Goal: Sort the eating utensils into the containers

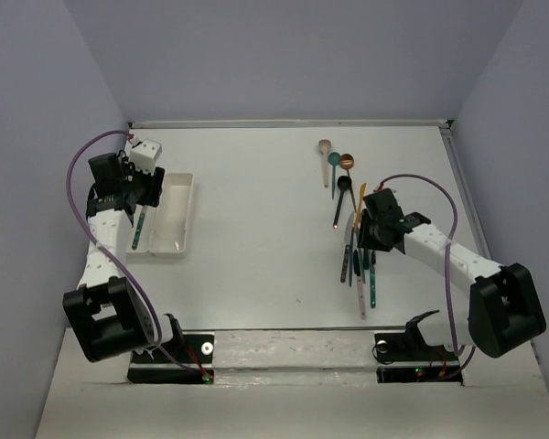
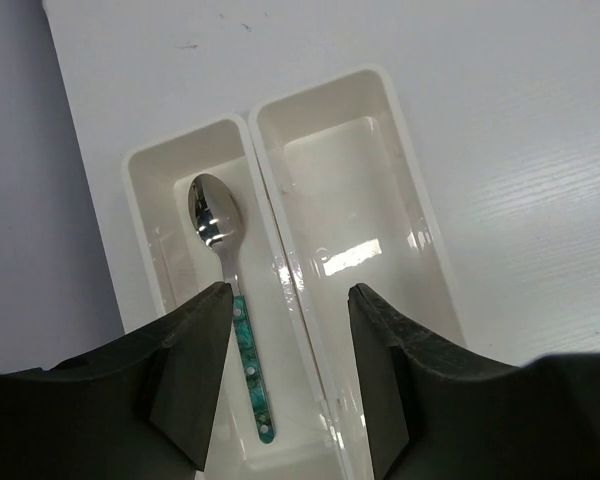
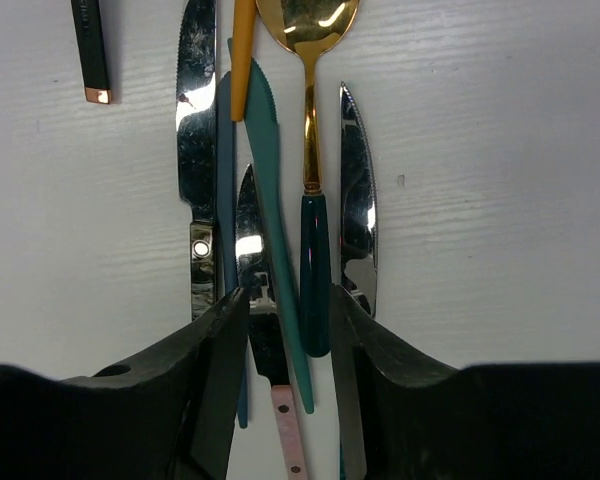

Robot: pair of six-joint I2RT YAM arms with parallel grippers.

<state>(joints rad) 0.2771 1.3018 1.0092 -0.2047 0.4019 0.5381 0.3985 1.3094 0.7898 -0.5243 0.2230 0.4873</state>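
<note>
Item 1, left gripper: I read its jaws as released, spread wide with nothing between them. It hangs over the paired white trays, and the wall the two compartments share runs up between the fingers. Item 2, teal-handled spoon: it has a silver bowl and lies flat in the compartment on the left of the wrist view, bowl toward the far end. From the top camera I place it in the tray nearer the left wall. Item 3, right gripper: also unclenched and holding nothing, it is poised over a tight row of utensils on the right half of the table. Left to right I list a silver knife, a slate-blue handle, a pink-handled knife, a teal knife, a gold spoon with a dark teal handle, and a second silver knife. I cannot tell whether the fingertips touch any of them. Item 4, loose spoons farther up the table: a beige spoon, a copper-bowled spoon and a black spoon.
</note>
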